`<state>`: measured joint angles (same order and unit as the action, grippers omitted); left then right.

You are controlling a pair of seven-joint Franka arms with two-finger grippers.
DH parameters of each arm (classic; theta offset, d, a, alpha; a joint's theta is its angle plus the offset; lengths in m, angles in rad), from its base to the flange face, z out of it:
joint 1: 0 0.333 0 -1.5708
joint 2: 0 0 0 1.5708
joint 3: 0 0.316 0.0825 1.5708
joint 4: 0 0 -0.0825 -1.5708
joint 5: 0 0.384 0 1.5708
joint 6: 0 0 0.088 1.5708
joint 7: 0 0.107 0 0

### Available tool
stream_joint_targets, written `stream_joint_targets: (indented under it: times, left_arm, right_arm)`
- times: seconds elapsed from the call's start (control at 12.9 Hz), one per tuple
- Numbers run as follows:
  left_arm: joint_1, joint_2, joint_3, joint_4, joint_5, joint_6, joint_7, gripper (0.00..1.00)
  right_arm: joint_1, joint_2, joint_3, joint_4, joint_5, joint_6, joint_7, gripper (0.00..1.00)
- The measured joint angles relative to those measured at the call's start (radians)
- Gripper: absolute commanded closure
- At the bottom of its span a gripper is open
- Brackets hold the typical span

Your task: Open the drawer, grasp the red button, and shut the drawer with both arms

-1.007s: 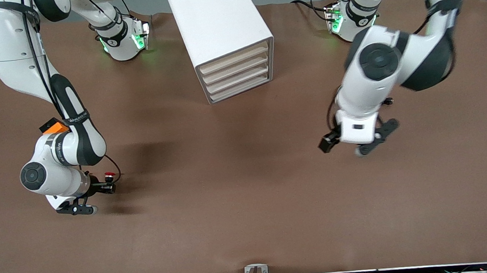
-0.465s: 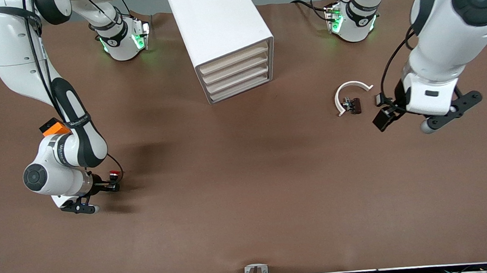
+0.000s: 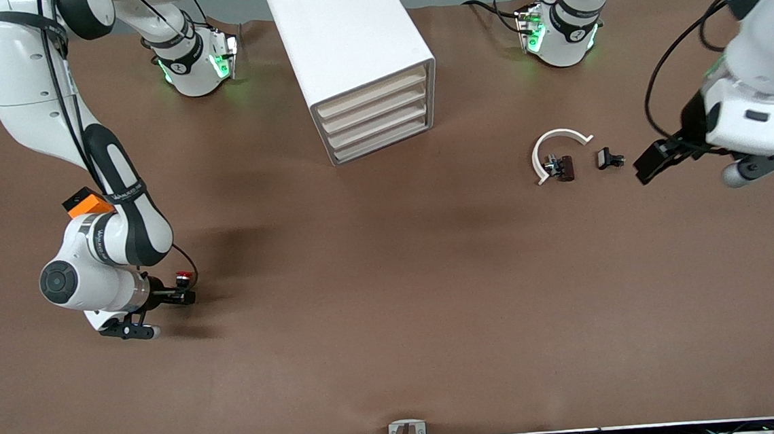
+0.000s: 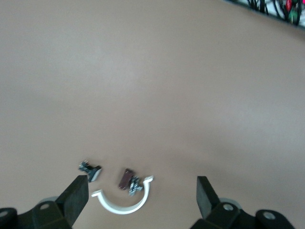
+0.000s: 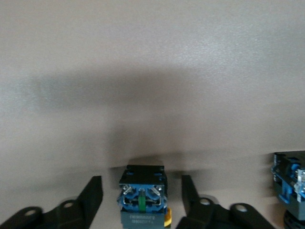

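Observation:
The red-capped button (image 3: 183, 277) is between my right gripper's fingers. In the right wrist view my right gripper (image 5: 141, 186) is open. Between its fingers is that button (image 5: 142, 198), with a blue base. A blue and black part (image 5: 289, 186) shows at the edge of that view. The white drawer unit (image 3: 347, 43) has all its drawers (image 3: 376, 115) shut. My left gripper (image 3: 693, 167) is open and empty over the table at the left arm's end; it also shows in the left wrist view (image 4: 141, 198).
A white curved piece (image 3: 552, 141), a small brown part (image 3: 564, 167) and a small black part (image 3: 608, 158) lie beside the left gripper. The left wrist view shows the curved piece (image 4: 121, 206). An orange cube (image 3: 86, 200) sits by the right arm.
The left arm swung toward its own end of the table and uncovered the white curved piece and small parts. The right gripper crept slightly toward the table's middle.

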<state>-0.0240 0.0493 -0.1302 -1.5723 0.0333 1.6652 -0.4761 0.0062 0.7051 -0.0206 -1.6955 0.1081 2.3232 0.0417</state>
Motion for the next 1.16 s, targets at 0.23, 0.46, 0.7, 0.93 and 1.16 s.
stream_joint_targets:
  times: [0.23,0.46,0.7,0.93,1.16]
  left_arm:
    - [0.001,-0.049,0.062,0.000,-0.039,-0.081,0.194,0.00]
    - [-0.003,-0.103,0.067,-0.027,-0.040,-0.120,0.259,0.00]
    - [-0.007,-0.168,0.061,-0.088,-0.040,-0.123,0.274,0.00]
    - [-0.009,-0.218,0.056,-0.136,-0.040,-0.123,0.281,0.00]
    - [-0.009,-0.234,0.055,-0.155,-0.040,-0.122,0.282,0.00]
  right_arm:
    - [0.015,-0.001,0.000,0.017,-0.020,0.000,-0.029,0.00]
    - [0.021,-0.026,-0.001,0.065,-0.074,-0.093,-0.030,0.00]
    - [0.021,-0.108,-0.001,0.115,-0.075,-0.270,-0.030,0.00]
    - [0.022,-0.242,-0.003,0.130,-0.076,-0.462,-0.026,0.00]
    - [0.021,-0.383,-0.006,0.133,-0.087,-0.613,-0.024,0.00]
